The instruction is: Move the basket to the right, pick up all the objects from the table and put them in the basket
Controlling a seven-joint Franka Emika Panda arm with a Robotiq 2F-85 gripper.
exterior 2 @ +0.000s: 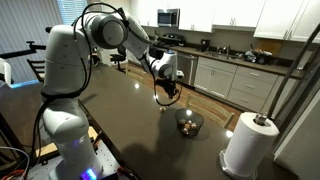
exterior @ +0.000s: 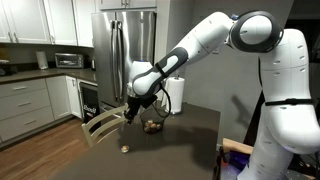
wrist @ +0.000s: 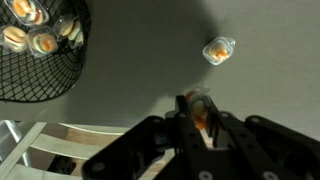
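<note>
Held one tan piece point(wrist: 203, 117) in the gripper point(wrist: 197, 108), jaws drawn narrow around it, above the table point(wrist: 120, 80) and just beside the basket point(wrist: 45, 70). Saw several similar pieces point(wrist: 30, 35) lying inside the basket. Saw another loose piece point(wrist: 218, 50) on the table, near the basket but apart from it. Noted a white roll point(exterior 2: 250, 145) near the basket.

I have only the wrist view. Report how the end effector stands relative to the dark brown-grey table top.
Observer: In an exterior view the end effector hangs above the dark brown-grey table, apparently not touching it.
Operator: Noted; it grips a small pale tan lumpy piece. Name what stands near the round dark wire-mesh basket.
Observer: An upright white paper towel roll stands on the table beside the basket, apart from it.
</note>
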